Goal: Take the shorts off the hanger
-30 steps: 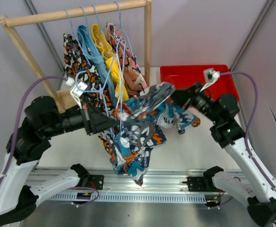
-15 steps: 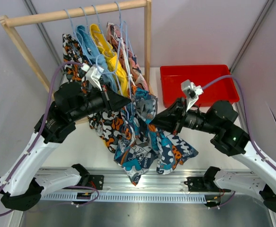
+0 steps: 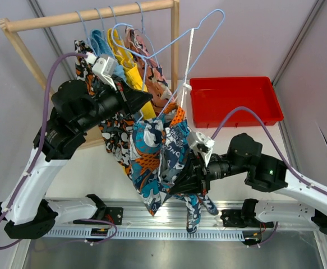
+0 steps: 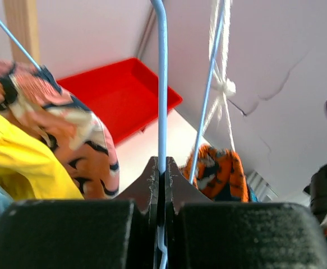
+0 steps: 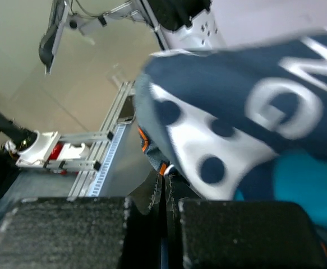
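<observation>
Lifted since a moment ago, the light blue wire hanger [image 4: 162, 84] now stands tilted in front of the wooden rack [image 3: 90, 17], its hook clear of the rail and pointing up and to the left. The left arm has risen with it. The right arm has swung down and in toward the near edge of the desk [image 3: 101, 174].

The left fingers [image 4: 162, 167] are pressed together on the hanger's wire, which runs straight up from between their tips. A white cord [image 4: 224, 87] is knotted on the hanger's second wire, just beside.

The right fingers [image 5: 164, 180] are clamped on a fold of the blue-orange patterned shorts [image 3: 155, 162]. That garment hangs stretched between the two arms. Its top is bunched just under the left fingers and its lowest tail reaches over the metal rail at the near edge. It is still threaded on the hanger.

On the rack, four other pairs hang side by side: black-orange-white shorts [image 3: 86, 63], light blue shorts [image 3: 101, 42], yellow shorts [image 3: 130, 66] and pink patterned shorts [image 3: 155, 81]. A red tray [image 3: 236, 103] sits on the desk to the right of the rack.
</observation>
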Controlling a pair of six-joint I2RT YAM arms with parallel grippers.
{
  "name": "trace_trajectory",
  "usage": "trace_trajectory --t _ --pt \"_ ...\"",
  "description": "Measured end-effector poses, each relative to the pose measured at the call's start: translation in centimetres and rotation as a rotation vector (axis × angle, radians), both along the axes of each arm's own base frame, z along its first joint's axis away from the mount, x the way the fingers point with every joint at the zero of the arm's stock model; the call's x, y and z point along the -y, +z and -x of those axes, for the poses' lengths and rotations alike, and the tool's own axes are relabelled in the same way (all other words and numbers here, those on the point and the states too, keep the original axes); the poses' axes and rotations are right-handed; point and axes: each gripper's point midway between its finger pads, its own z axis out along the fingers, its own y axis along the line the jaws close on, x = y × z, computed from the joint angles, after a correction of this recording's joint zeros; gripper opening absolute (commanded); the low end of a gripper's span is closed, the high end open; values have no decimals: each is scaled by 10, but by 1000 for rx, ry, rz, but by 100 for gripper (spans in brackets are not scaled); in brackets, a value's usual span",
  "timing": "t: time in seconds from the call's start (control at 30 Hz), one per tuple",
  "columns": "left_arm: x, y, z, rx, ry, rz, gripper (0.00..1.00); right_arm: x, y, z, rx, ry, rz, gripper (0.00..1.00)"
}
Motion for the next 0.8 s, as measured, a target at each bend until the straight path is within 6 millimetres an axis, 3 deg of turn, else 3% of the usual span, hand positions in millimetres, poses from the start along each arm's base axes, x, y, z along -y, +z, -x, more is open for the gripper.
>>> trace_trajectory --t 0.23,0.3,0.4,0.43,0.6,0.67,0.7,0.73,0.77,0.8 --pt "-10 48 9 135 4 59 0 -22 -47 0 -52 37 91 0" --pt "-9 45 15 173 -15 131 0 -31 -57 2 -61 51 104 0" --pt "-10 8 15 129 -4 165 0 -39 -66 10 -72 89 128 0" --pt "-11 5 14 122 4 167 0 -40 -68 12 -74 96 134 0" --pt "-15 27 6 177 46 207 0 -39 -70 13 -71 90 124 0" --pt "-19 43 9 223 53 248 0 -48 -76 13 -84 105 126 0" --pt "-23 54 10 252 68 280 0 -56 -78 14 -88 114 121 3" --pt "-29 64 12 275 83 318 0 -68 -86 15 -97 126 132 19" --pt "-33 72 14 290 97 350 0 -77 -91 17 -105 137 139 40" --pt "-39 80 17 310 110 397 0 -90 -101 21 -120 155 162 50"
